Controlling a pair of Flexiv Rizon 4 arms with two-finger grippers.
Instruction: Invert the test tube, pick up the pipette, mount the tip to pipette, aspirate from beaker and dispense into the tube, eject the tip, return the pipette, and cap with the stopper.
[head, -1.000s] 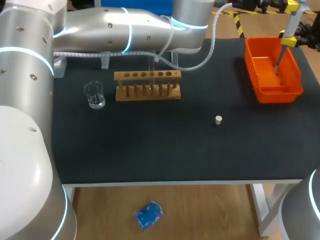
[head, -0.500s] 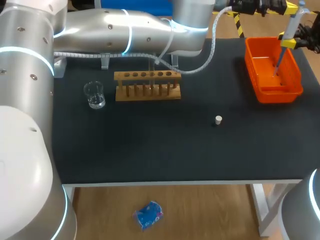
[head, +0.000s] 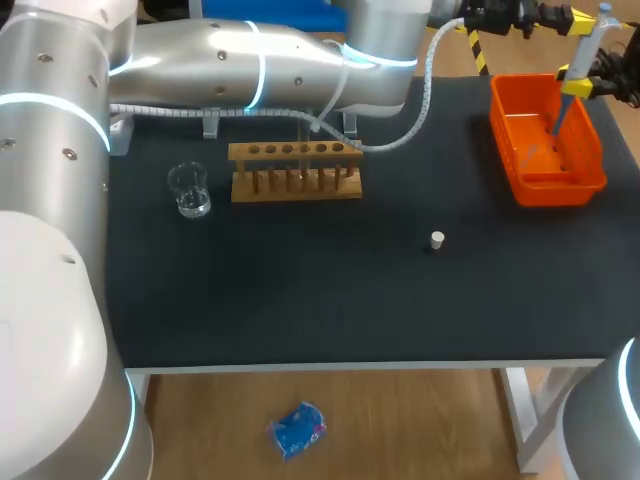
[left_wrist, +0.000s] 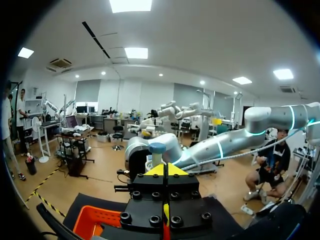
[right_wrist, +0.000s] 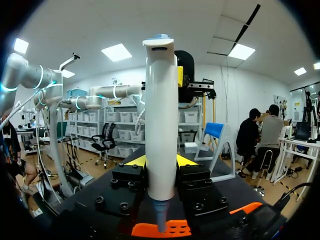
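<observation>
Two claws meet over the orange bin (head: 503, 135) at the desk (head: 330, 290) far right. R claw (right_wrist: 160, 161) grips the pipette (right_wrist: 161, 120) upright, lower end over the bin. L claw (left_wrist: 165, 170), fingers closed, sits near its head. Prob. the eject step: press the button straight down w/o tilting the pipette, so the tip drops inside the bin.

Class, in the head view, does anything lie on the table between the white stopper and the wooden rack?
Nothing visible does: only bare mat separates the stopper from the rack; the beaker stands beyond the rack's other end.
</observation>
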